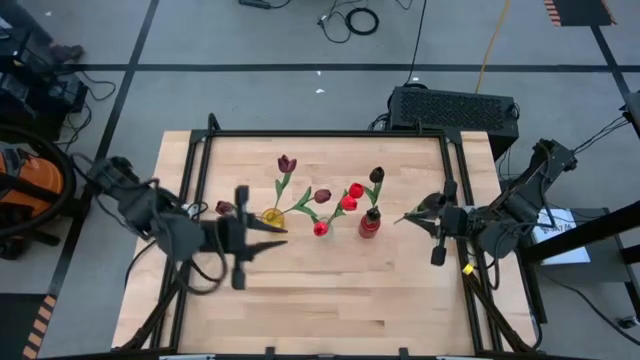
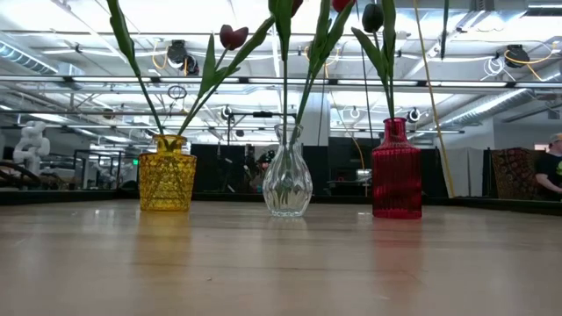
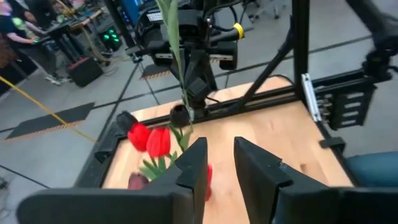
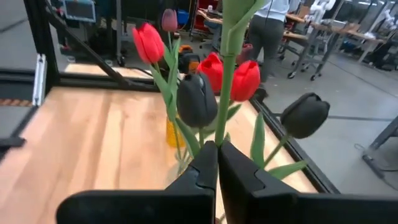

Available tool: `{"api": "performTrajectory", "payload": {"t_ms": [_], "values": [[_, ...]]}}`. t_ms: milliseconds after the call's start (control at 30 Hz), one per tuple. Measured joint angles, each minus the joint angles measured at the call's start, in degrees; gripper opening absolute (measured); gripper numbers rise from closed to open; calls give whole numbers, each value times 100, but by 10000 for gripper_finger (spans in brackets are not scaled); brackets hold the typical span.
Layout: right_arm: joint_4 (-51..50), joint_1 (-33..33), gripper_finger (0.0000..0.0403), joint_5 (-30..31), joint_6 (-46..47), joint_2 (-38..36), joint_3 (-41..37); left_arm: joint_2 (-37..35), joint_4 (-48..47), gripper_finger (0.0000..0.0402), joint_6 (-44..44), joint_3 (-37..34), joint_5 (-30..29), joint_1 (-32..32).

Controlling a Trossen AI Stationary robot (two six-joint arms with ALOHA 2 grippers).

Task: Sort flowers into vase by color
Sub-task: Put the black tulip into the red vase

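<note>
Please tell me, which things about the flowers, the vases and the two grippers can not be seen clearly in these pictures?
- Left gripper: motion-blurred in the high view; the left wrist view shows a gap, nothing visibly held.
- Flowers: most heads cut off by the low view's top edge.
- Clear vase: hidden under red heads from above.
- Right gripper: shut on a green stem; its head is cut off.

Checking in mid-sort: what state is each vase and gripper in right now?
Yellow vase: upright, holds stems.
Clear vase: upright, holds stems.
Red vase: upright, holds stems.
Left gripper: partly open, empty.
Right gripper: shut on a green stem.
</note>
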Motion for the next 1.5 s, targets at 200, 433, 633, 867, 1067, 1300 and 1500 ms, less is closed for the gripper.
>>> {"api": "performTrajectory", "payload": {"t_ms": [200,433,633,867,1067,1300,1500], "values": [[120,-128,0,-23,-201,-364,-413,-985,1029,62,-50,-1497,187,66],[1796,-555,0,-504,-1334,-885,-1249,-1881,2556,42,83,-3228,345,-34],[2931,-1227,0,-1118,-1728,-1119,-1973,-2477,3171,38,81,-4165,327,-205],[3724,-1800,0,-1883,-1572,-1136,-2443,-2747,3397,38,78,-4799,-135,-403],[3912,-1990,0,-1949,-1531,-1136,-2660,-2825,3475,38,81,-5004,-568,-419],[4202,-2216,0,-2171,-1406,-1130,-2917,-2885,3459,38,-58,-5011,-567,-421],[4178,-2282,0,-2324,-1318,-1105,-2920,-2883,3449,38,-62,-5011,-567,-421]]}}
